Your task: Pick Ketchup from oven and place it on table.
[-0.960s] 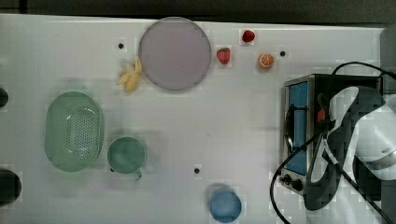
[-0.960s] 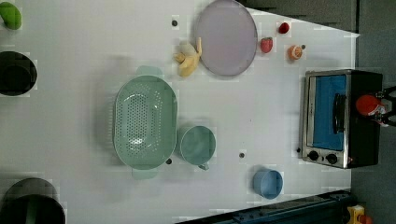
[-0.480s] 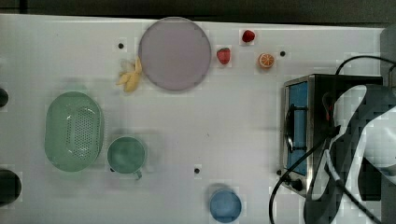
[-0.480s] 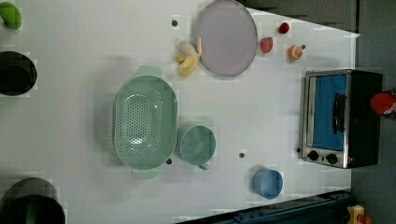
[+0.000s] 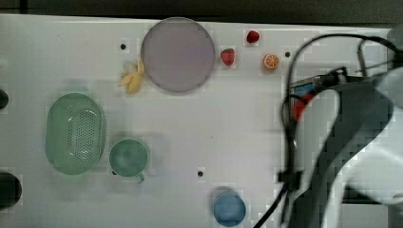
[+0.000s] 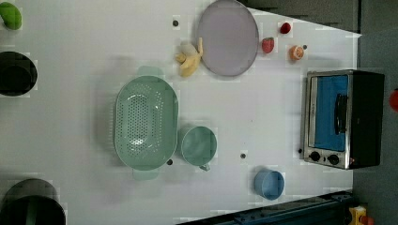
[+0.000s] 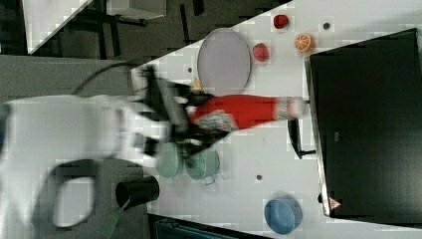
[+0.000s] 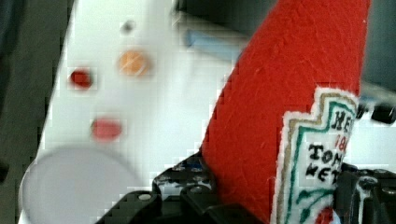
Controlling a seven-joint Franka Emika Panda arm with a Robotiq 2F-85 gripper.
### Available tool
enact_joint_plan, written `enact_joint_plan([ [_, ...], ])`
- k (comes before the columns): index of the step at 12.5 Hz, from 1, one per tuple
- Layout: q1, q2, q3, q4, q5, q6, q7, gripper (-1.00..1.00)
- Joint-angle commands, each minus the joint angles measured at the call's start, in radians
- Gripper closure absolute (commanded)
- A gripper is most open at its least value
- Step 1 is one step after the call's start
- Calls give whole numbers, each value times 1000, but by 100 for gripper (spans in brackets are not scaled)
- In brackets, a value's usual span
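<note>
Ketchup (image 7: pixel 234 112), clamped in the hand (image 7: pixel 186 124), now hangs mid-frame in the right view, off the oven (image 7: pixel 366 124) where it stood before; lowering it remains.

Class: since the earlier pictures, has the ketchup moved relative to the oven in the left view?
Yes. The ketchup has shifted toward the left view's right edge, farther from the oven.
</note>
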State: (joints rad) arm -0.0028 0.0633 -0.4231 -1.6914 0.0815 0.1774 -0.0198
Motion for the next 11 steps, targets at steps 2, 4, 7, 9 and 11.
enact_joint_plan([
  [2,112,-27,157,-8,-26,-41,-19,-26],
  [4,120,-27,211,-61,-33,-39,-16,-26],
  [7,125,-24,250,-186,-33,46,-12,-26],
  [9,124,-23,253,-288,-33,170,-8,-26],
  [11,124,-6,252,-393,-33,271,-8,-26],
])
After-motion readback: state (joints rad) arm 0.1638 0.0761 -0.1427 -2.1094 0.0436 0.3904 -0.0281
